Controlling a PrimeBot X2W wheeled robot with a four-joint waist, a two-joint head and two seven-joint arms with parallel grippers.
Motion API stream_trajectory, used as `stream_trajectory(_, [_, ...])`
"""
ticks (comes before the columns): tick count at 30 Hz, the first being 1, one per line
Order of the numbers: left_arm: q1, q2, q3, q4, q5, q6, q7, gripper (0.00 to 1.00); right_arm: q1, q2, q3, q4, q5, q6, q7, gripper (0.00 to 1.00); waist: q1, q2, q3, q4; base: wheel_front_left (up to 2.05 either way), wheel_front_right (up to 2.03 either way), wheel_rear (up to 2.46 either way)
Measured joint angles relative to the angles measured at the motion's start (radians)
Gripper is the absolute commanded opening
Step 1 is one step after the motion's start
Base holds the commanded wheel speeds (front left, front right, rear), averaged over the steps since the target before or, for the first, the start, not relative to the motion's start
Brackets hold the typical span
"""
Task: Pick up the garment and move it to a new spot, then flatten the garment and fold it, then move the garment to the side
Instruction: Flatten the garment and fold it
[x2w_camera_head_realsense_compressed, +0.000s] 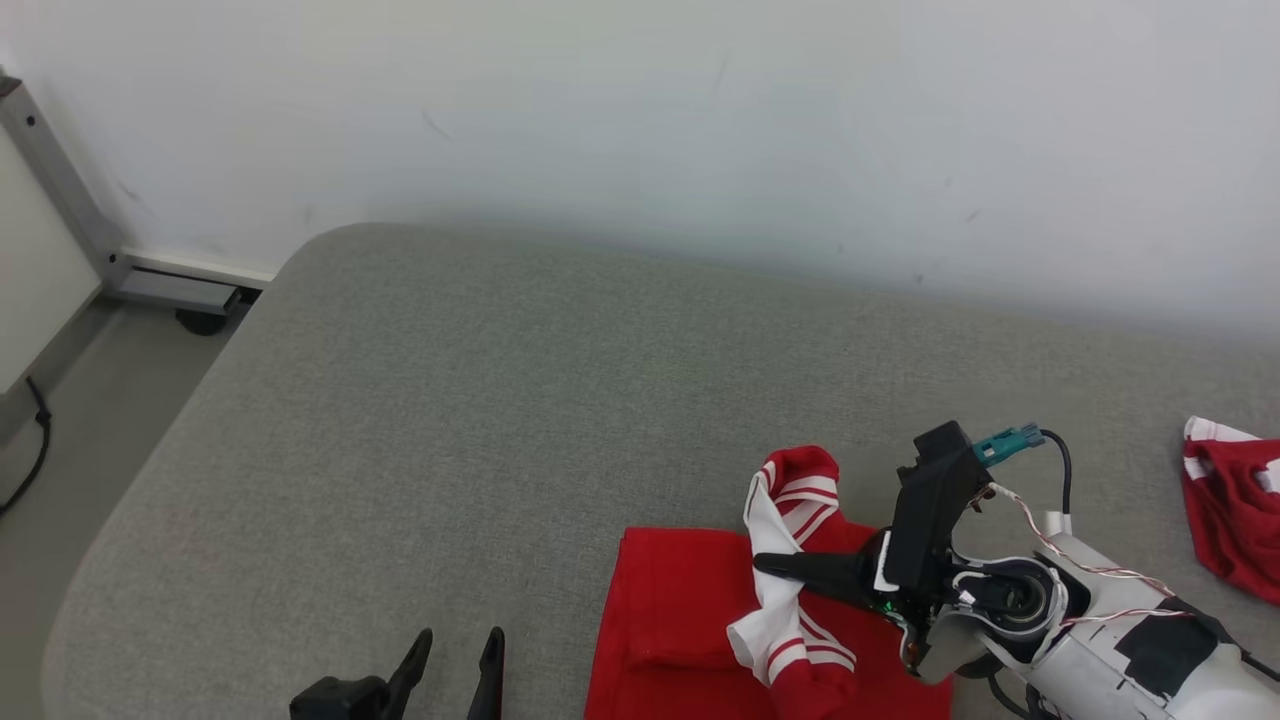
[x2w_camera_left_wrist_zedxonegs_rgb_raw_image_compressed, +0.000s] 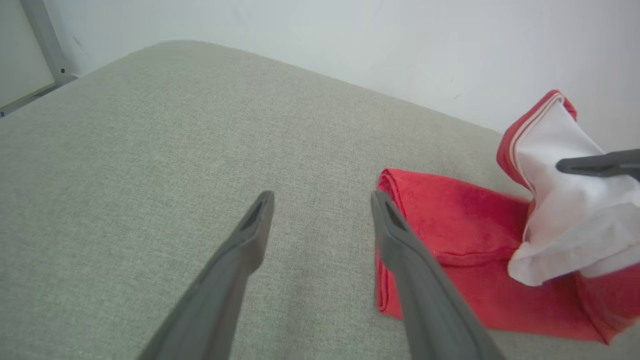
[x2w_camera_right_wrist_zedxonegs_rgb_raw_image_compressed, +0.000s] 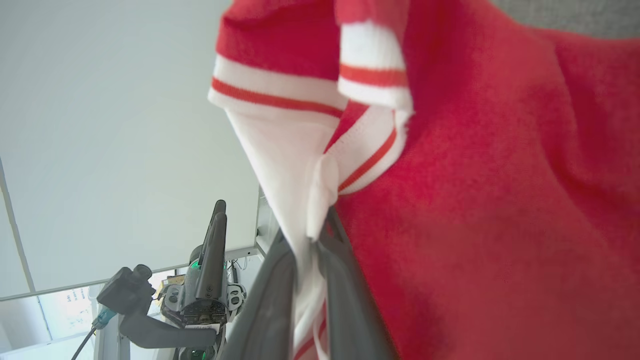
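so right pincer (x2w_camera_head_realsense_compressed: 775, 566) clamps the garment (x2w_camera_head_realsense_compressed: 680, 610) by its white striped edge, holding that flap off the red body on the grey cushion (x2w_camera_head_realsense_compressed: 450, 400) below, likely to fold. left pincer (x2w_camera_head_realsense_compressed: 458, 642) jaws apart, parked clear alongside.

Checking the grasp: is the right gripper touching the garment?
Touching. The right wrist view shows the right gripper shut on the garment at its white trim.
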Motion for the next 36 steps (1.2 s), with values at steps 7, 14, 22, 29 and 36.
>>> stream_trajectory(7, [-0.011,-0.004,-0.007,0.011,0.000,0.000,0.000,1.00,-0.009,0.027,0.014,0.029,-0.011,-0.019,-0.009,0.00,0.0000,0.0000,0.016,0.027,0.00,0.00,0.00])
stream_trajectory(14, [-0.023,-0.009,-0.016,0.019,0.000,-0.001,-0.003,1.00,-0.021,0.067,0.023,0.061,-0.022,-0.036,-0.027,0.00,0.0000,0.0000,0.028,0.042,0.00,0.00,0.00])
stream_trajectory(22, [-0.040,-0.014,-0.017,0.042,0.000,-0.007,-0.013,1.00,-0.039,0.083,0.039,0.116,-0.036,-0.036,-0.028,0.45,0.0000,0.0000,0.035,0.056,0.00,0.00,0.00])
stream_trajectory(29, [-0.040,-0.013,-0.008,0.056,-0.002,-0.006,-0.021,1.00,-0.056,0.099,0.034,0.153,-0.039,-0.029,-0.036,1.00,0.0000,0.0000,0.029,0.041,0.00,0.00,0.00])
stream_trajectory(36, [-0.033,-0.003,-0.002,0.066,-0.002,-0.006,-0.029,1.00,-0.054,0.010,0.073,0.155,-0.146,0.009,-0.087,1.00,0.0000,0.0000,0.004,0.009,0.00,0.00,0.00])
